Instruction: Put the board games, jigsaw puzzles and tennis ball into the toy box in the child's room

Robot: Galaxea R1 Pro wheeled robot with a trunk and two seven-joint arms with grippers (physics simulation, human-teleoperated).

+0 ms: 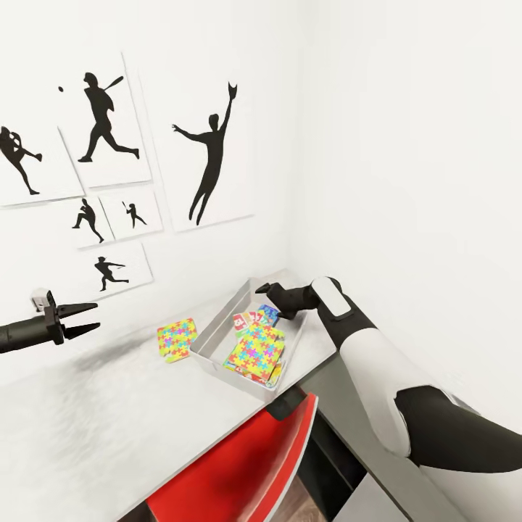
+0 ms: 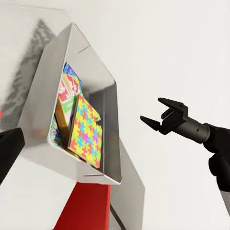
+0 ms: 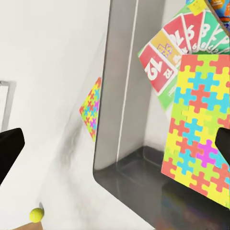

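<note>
The light grey toy box stands on the pale table against the wall. Inside it a jigsaw puzzle lies on top of printed board games. A second jigsaw puzzle lies flat on the table just left of the box. My right gripper hovers open and empty over the box's far end. My left gripper hangs open and empty above the table, well left of the box. The right wrist view has the boxed puzzle, a red-and-green game, the outer puzzle and the tennis ball on the table.
A red chair is tucked under the table's front edge below the box. A lower grey section runs along the right wall under my right arm. Baseball silhouette posters hang on the wall behind.
</note>
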